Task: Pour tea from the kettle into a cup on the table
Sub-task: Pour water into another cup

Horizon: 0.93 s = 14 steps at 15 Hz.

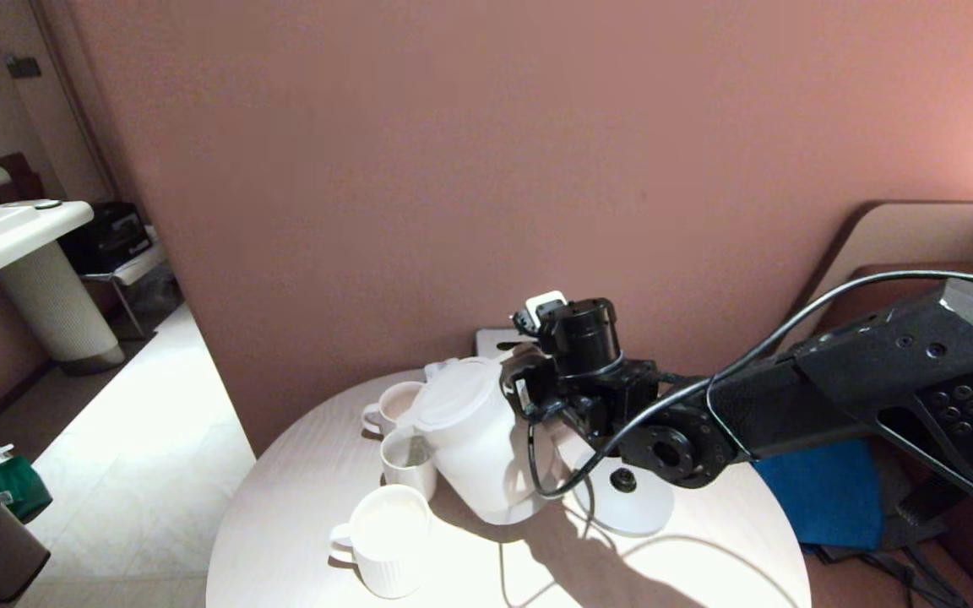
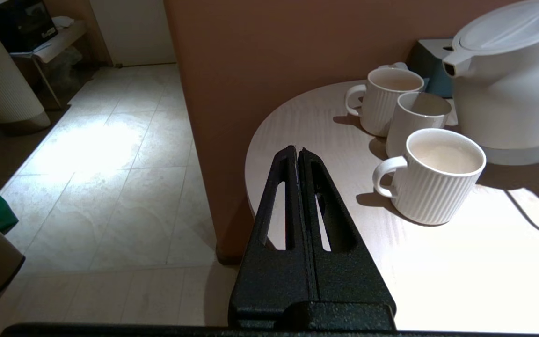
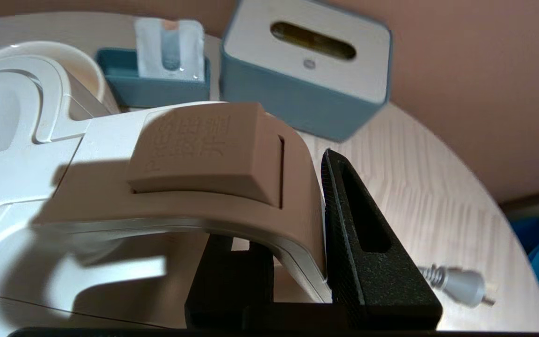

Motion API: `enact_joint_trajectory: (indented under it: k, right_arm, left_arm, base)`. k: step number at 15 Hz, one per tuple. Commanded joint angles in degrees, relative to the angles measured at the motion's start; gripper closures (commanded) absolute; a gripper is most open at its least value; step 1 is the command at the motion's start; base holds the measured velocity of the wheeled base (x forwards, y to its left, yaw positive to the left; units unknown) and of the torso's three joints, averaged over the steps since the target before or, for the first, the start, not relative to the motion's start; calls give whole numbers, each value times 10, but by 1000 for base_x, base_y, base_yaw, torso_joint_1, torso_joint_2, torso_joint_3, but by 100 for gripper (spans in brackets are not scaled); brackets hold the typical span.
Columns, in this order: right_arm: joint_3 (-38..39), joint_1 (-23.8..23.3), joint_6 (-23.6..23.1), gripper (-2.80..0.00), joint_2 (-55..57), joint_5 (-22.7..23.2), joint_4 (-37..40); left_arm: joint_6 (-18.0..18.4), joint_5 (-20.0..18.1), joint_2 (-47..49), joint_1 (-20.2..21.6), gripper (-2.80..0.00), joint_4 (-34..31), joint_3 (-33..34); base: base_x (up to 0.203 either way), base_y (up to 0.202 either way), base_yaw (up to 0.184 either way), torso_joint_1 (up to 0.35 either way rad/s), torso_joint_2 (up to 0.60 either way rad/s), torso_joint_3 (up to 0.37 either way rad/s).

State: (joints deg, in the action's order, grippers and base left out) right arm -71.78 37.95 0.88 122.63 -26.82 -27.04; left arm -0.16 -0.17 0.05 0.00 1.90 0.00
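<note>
The white kettle [image 1: 478,439] is off its base and leans with its spout [image 2: 454,65] toward three ribbed white cups on the round pale table [image 1: 706,557]. My right gripper [image 1: 529,393] is shut on the kettle's loop handle [image 3: 204,154], one finger [image 3: 358,234] outside it and the other beneath. The spout hangs above the middle cup [image 1: 409,460], between the far cup [image 1: 398,405] and the near cup [image 1: 385,540]. No stream of tea shows. The near cup [image 2: 438,178] looks filled with pale liquid. My left gripper [image 2: 297,152] is shut and empty, by the table's left edge.
The kettle's round white base disc [image 1: 622,502] and its cord lie right of the kettle. A blue tissue box [image 3: 307,70] and a small blue tray with a sachet [image 3: 166,70] stand at the back by the wall. A plug [image 3: 456,285] lies on the table.
</note>
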Motion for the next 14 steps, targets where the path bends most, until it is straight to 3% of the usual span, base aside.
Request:
enact_joint_trajectory:
  k: [1,6,10,14]
  right_arm:
    - [-22,-1,-22,0,2,0,22]
    - [-50,-1,-125,0,7,14,47]
    - [-78,-3,-156,0,17,15,48]
    - [-104,-9,-154,0,38,14,62]
  left_arm:
    - [0,0,0,0,0,0,0]
    - [0,0,0,0,0,0,0]
    - [0,0,0,0,0,0,0]
    - [0,0,0,0,0,0,0]
  base:
    - [0,0,0,0,0,0]
    - [0,0,0,0,0,0]
    - [0,0,0,0,0,0]
    - [0,0,0,0,0,0]
